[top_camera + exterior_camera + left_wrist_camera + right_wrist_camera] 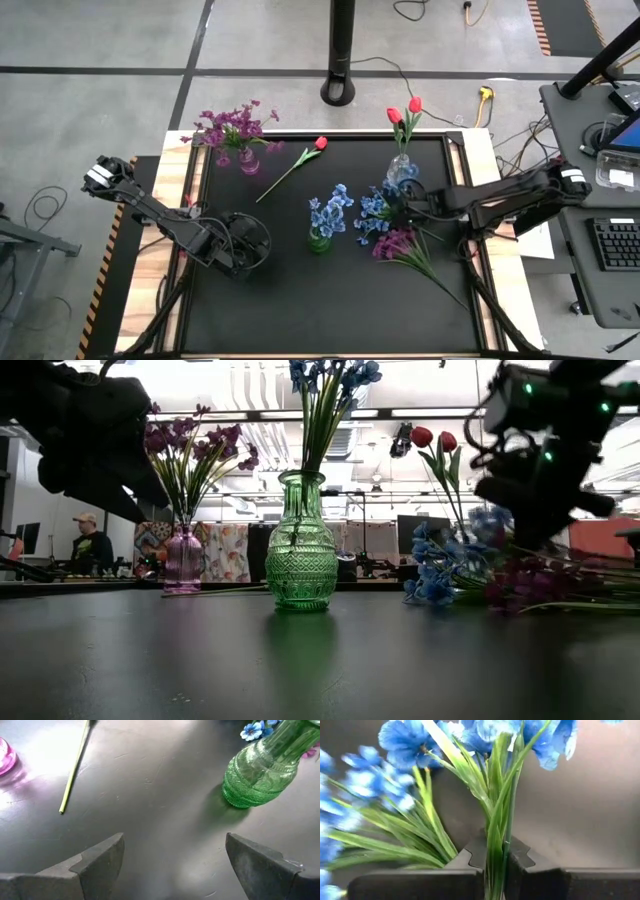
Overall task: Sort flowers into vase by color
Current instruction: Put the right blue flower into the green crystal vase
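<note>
My worktop (pixel 330 290) is a matte black mat edged with pale wood, set on grey floor with cables trailing at the upper right of the overhead frame. The level view looks into a bright workshop where a person sits at far left.

I count three glass vases. The pink vase (pixel 248 160) at upper left holds purple-magenta blossoms, the textured green vase (pixel 319 240) at centre holds blue blossoms, and the clear vase (pixel 400 168) at upper right holds two red tulip buds. One more red tulip (pixel 298 164) lies flat between the pink and clear vases.

A loose heap of blue and purple stems (pixel 392 232) lies right of centre. My right hand (pixel 494 865) is pressed together there, pinching a blue flower stem (pixel 496 820). My left hand (pixel 172 862) hangs spread wide at lower left, holding nothing.
</note>
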